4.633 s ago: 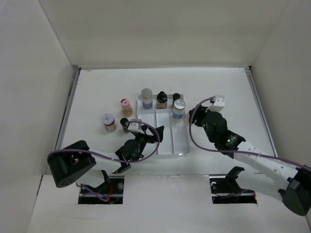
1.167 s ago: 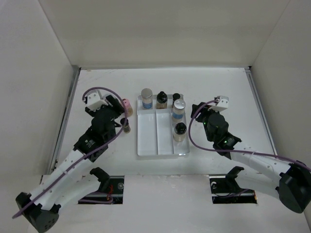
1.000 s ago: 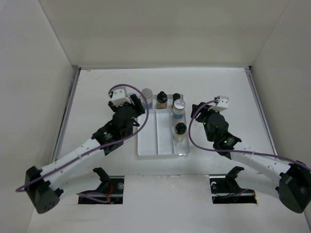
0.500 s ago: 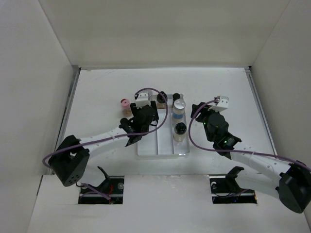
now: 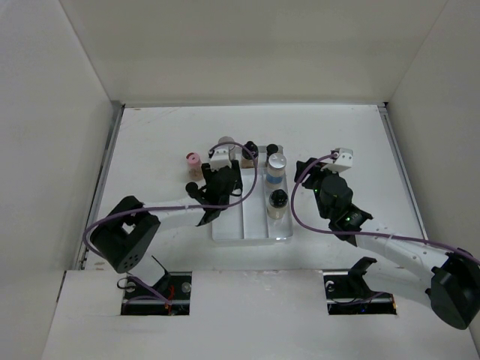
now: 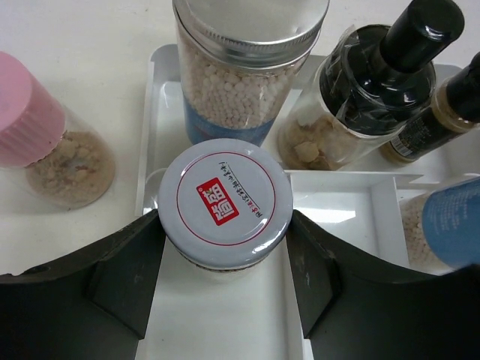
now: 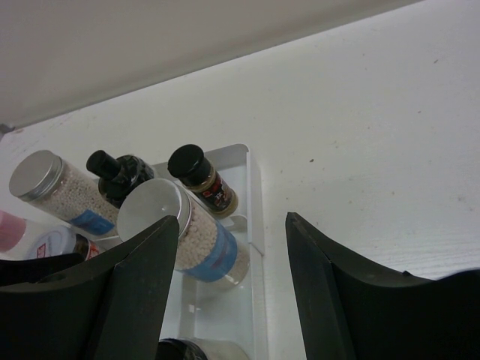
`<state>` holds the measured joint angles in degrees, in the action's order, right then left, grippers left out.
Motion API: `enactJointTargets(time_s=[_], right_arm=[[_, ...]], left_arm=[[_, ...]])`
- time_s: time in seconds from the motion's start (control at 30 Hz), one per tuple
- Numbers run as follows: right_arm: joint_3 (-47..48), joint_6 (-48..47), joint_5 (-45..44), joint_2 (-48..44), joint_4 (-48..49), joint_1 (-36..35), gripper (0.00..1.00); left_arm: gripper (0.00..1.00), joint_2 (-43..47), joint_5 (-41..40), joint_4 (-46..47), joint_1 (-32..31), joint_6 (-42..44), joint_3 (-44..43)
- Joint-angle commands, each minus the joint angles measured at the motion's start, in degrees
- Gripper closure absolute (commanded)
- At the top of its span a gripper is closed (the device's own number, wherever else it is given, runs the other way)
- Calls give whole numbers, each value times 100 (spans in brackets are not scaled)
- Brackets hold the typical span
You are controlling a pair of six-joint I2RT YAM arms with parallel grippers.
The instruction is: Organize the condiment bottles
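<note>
My left gripper (image 6: 225, 219) is shut on a jar with a white lid and red logo (image 6: 225, 196), held over the left compartment of the white divided tray (image 6: 341, 206). Behind it stand a silver-capped jar with a blue label (image 6: 247, 71) and a black-capped bottle (image 6: 375, 94). A pink-capped jar (image 6: 41, 142) stands on the table left of the tray. From above, the left gripper (image 5: 217, 181) hides its jar. My right gripper (image 7: 231, 221) is open and holds nothing; it hovers by the tray's right edge near another silver-capped jar (image 7: 184, 225) and a small black-capped bottle (image 7: 201, 176).
In the tray's (image 5: 244, 221) right compartment a black-capped bottle (image 5: 278, 201) stands in front of the blue-labelled jar (image 5: 276, 169). White walls close in the table on three sides. The right arm (image 5: 375, 236) lies across the table's near right.
The left arm has swung right from the table's left side to the tray, carrying the white-lidded jar. The right arm has hardly moved.
</note>
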<state>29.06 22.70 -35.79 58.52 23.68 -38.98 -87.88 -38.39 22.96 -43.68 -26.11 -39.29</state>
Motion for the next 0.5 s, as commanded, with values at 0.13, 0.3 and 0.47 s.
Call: enactJointTargets(time_s=[0.13,0.3,0.47], right_arm=[[-32,15,11,-122,303,44,34],[-14,15,11,-95,286,53,34],[-14,24,11,-104,286,53,34]], left_arm=[[42,7,-440,1447,-241,71,272],[27,367,-608,1492,-417,290,308],[19,1052,-915,1255,-628,563,272]])
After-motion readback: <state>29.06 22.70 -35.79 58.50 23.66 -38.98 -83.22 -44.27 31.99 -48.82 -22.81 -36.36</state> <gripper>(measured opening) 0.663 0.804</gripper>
